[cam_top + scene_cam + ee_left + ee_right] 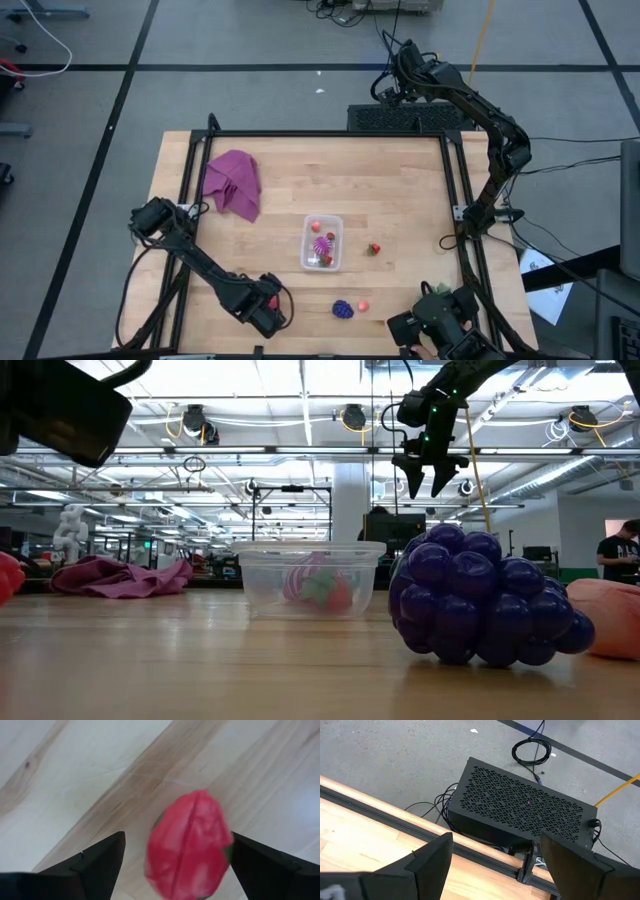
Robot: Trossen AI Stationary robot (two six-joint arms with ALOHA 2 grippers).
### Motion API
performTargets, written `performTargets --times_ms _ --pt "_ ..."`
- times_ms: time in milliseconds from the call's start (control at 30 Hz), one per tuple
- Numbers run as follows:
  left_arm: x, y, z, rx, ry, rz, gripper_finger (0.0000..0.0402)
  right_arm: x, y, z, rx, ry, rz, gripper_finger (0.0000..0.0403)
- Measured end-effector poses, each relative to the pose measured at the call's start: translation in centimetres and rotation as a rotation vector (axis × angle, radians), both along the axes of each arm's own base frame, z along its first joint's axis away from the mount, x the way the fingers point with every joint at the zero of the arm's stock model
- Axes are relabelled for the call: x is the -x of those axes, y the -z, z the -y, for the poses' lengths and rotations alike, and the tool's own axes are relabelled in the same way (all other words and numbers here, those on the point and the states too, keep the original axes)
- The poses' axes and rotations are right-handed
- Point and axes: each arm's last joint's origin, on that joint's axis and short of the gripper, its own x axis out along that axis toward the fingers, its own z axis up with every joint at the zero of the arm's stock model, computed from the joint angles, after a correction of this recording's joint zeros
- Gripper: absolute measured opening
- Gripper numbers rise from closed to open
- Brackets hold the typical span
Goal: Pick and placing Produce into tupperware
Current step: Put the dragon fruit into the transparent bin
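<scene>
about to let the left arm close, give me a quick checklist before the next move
1. Left pincer open: ok.
2. Red fruit between its fingers: ok, in the left wrist view.
3. Fingers down at the fruit's level: cannot tell.
4. Tupperware upright, top open, with room: ok.
5. Right pincer open, raised beyond the table's far edge, out of the way: ok.
6. Purple fruit clear of the left arm: ok.

Past the right gripper (495,865), its jaws apart, a black perforated box (520,810) sits on the grey floor (395,760) beyond the worktop (365,855) edge.
</scene>
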Motion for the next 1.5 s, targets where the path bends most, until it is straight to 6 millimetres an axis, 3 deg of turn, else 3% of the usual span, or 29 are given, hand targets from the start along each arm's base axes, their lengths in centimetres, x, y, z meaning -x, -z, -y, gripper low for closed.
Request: performTargets --times_ms 200,733,1500 --pt "-0.3 0.0 -0.3 -0.003 0.014 0.008 0.0334 0.0 0.0 0.0 0.0 0.0 0.0 0.0293" --pt "-0.5 0.0 -0.3 0.005 0.014 0.017 0.0218 0.0 0.0 0.0 0.0 0.0 0.0 0.0293" --pt "-1.6 -0.6 -2.2 0.087 0.016 -0.068 0.0243 0.0 0.0 0.0 0.0 0.0 0.0 0.0293"
